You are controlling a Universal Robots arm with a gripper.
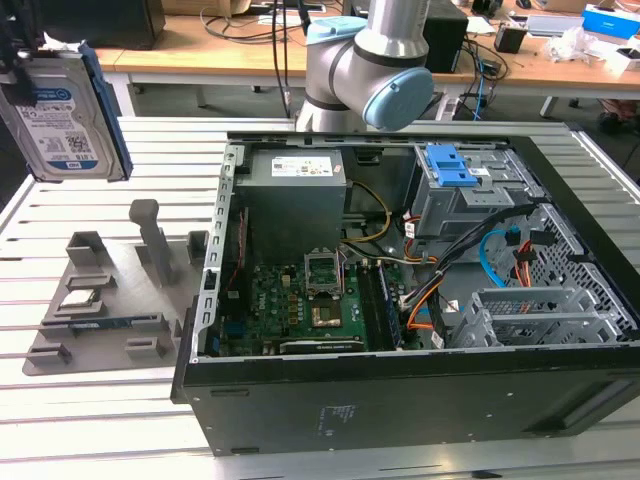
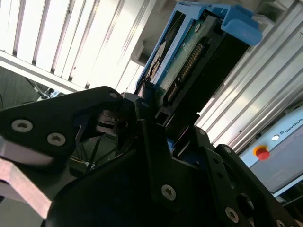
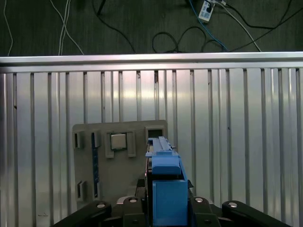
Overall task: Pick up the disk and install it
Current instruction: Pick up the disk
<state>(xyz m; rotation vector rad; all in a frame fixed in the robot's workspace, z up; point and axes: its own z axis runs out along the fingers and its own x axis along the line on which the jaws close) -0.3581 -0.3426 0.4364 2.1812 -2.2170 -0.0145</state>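
Blue-framed disk (image 1: 65, 115) hangs clamped in the gripper (image 2: 163, 120), clear above the grey tray (image 1: 100, 335). Pickup looks done; installing calls for alignment with the case (image 1: 400, 400) beside the tray.

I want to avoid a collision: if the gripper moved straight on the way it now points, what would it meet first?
Probably the grey plastic fixture tray on the slatted metal table. The gripper points down at it, and the blue-framed silver-grey disk it holds would touch first; the gap is unclear.

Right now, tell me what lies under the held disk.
Below the disk lies the grey tray, holding a square chip, on the slatted table. The disk hides part of the tray.
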